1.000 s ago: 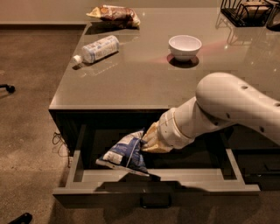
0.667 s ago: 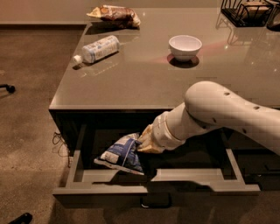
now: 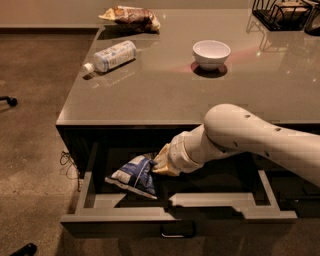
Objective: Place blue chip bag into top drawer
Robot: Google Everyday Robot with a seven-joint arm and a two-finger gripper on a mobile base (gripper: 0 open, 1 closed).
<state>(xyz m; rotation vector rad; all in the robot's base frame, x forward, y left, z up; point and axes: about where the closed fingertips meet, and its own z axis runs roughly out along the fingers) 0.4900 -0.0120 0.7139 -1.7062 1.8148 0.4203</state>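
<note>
The blue chip bag (image 3: pixel 134 175), blue with white panels, hangs tilted inside the open top drawer (image 3: pixel 210 216), toward its left half, just above the drawer floor. My gripper (image 3: pixel 156 166) reaches into the drawer from the right and is opening at the bag's right end. My white arm (image 3: pixel 240 135) crosses over the drawer's right half and hides part of its inside. The drawer's metal pull handle (image 3: pixel 175 234) shows on its front, low in the camera view.
On the grey table (image 3: pixel 165 95) above the drawer stand a white bowl (image 3: pixel 211 52), a lying plastic bottle (image 3: pixel 112 55), a brown-reddish snack bag (image 3: pixel 131 16) at the far edge and a black wire basket (image 3: pixel 282 12) at the far right. Brown floor lies to the left.
My arm has swung left and lower, carrying the bag slightly left and deeper into the drawer. The grip on the bag is now opening.
</note>
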